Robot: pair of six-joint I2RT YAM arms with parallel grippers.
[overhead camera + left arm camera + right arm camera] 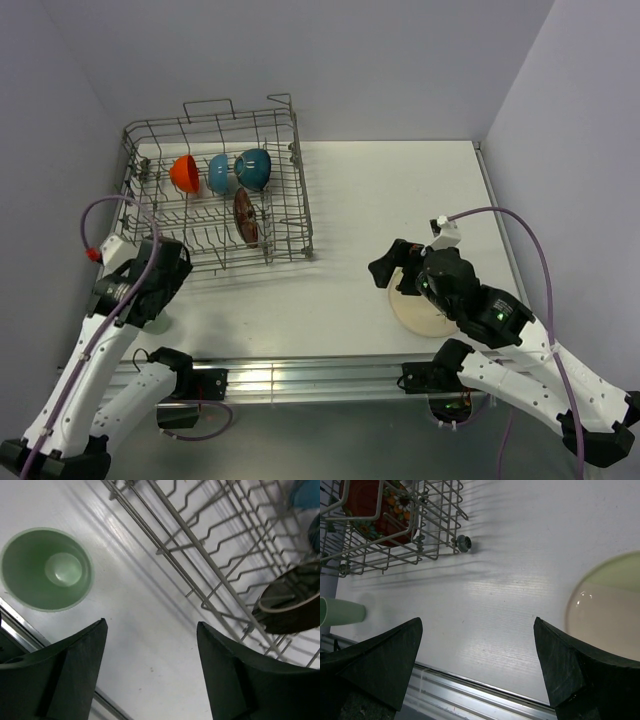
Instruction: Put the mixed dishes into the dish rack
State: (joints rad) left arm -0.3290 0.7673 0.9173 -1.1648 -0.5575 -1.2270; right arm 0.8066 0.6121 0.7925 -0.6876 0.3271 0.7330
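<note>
Left gripper (150, 630) was set with its dark, wedge-shaped fingers well apart and nothing between them. It was poised over the table (125, 595), between the pale green cup (47, 570) and the near wall of the dish rack (200, 555). The cup was stood upright, mouth up, outside the rack. Its round, smooth, glazed wall was judged to suit a grasp across the rim.

The rack was formed of thin grey wire with upright tines, so that dishes could be held on edge. Four items were seen loaded in the overhead view. The orange bowl (184, 173), small blue bowl (218, 173) and teal bowl (253, 168) were lodged in a row toward the far side. The red floral bowl (245, 217) was stood on edge between tines nearer the front.

Right gripper (477, 625) was likewise spread to its widest and held nothing. It was hung high over the white, faintly ribbed table surface beside the large cream plate (610, 610). The plate was laid flat, glossy and shallow, well apart from the rack. Cup and plate were therefore judged left to load.
</note>
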